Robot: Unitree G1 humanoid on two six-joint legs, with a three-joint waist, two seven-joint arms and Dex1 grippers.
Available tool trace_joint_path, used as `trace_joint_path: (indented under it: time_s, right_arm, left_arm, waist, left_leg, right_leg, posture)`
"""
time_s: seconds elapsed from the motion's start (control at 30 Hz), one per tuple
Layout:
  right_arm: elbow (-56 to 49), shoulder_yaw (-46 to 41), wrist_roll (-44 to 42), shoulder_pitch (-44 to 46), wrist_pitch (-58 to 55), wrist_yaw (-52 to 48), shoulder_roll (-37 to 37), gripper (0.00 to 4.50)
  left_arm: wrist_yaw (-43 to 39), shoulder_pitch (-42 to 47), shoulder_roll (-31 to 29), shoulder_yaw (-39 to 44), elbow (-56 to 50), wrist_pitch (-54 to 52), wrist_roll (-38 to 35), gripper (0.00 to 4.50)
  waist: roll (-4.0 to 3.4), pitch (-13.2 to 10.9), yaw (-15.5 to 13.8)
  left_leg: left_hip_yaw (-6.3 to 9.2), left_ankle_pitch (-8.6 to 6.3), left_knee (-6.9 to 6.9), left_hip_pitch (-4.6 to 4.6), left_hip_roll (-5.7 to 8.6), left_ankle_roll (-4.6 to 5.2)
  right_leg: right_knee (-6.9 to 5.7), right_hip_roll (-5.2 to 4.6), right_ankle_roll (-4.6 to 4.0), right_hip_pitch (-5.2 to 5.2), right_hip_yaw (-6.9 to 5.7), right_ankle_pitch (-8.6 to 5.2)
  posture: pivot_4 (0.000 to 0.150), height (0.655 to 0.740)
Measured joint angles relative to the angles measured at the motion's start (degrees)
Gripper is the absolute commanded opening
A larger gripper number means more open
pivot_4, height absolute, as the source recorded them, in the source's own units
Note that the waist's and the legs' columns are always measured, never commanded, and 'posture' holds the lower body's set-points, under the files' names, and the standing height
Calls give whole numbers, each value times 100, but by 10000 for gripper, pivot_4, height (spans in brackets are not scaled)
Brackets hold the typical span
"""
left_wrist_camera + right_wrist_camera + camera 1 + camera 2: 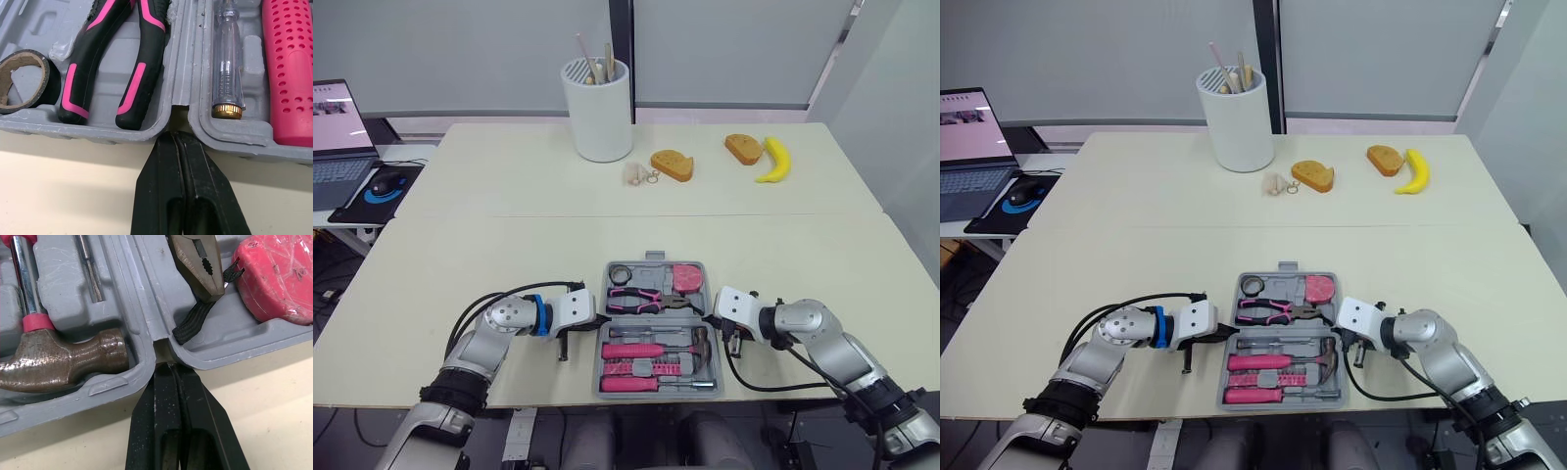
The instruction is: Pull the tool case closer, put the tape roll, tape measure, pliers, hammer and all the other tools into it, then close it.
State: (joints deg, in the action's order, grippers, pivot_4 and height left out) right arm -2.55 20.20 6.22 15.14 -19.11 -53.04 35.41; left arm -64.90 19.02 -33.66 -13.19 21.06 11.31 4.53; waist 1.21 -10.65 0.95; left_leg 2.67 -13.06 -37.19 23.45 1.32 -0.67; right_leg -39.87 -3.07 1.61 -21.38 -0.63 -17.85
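Grey tool case (181,73) open, left gripper (175,134) and right gripper (168,366) both pinched together, tips half-hidden in hinge notches

One tool case (655,258), two bread slices (672,164) (744,148), one banana (774,160).

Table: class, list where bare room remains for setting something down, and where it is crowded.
Bare: the wide table band between tool case and the far white cup, bread slices, banana. Crowded: the case's sides, flanked by left end effector and right end effector.
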Motion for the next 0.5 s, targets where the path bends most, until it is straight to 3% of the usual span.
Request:
trace_joint_path:
  time_s: [0.5]
  right_arm:
    - [-1,-7,-1,8,-33,-69,30,0]
  left_arm:
    - [-3,-148,-77,12,-219,-130,-18,312]
  waist:
    - [0,0,5]
  left_leg:
    - [1,0,1,0,-1,0]
  right_leg:
    - [1,0,0,1,1,0]
  posture:
    - [1500,7400]
